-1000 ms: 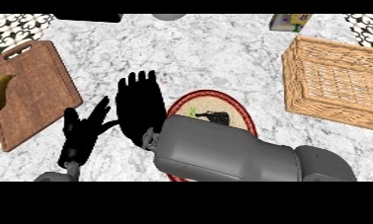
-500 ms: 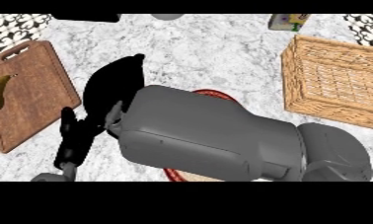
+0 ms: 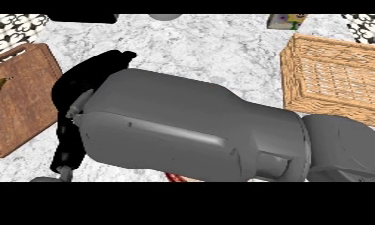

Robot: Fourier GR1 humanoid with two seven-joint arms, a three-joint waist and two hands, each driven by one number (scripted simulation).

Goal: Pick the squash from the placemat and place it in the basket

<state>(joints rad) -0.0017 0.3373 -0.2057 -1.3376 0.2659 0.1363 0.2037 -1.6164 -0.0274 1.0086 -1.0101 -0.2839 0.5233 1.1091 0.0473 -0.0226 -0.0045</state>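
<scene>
Rising closer to the camera since a second ago, the right forearm (image 3: 190,125) now covers nearly all of the placemat (image 3: 173,178), leaving only a red sliver at the lower edge. Squash hidden, presumably beneath the arm. Right hand (image 3: 99,70) shows as a dark shape up-left; its finger state cannot be told. Left hand (image 3: 67,142) is partly masked. The wicker basket (image 3: 330,78) sits well to the right on the tabletop (image 3: 205,45).

Below me lies a white-grey marbled counter (image 3: 212,45), evenly lit; a wooden cutting board (image 3: 26,100) sits at the frame's left edge, patterned tiles (image 3: 18,23) upper left.
</scene>
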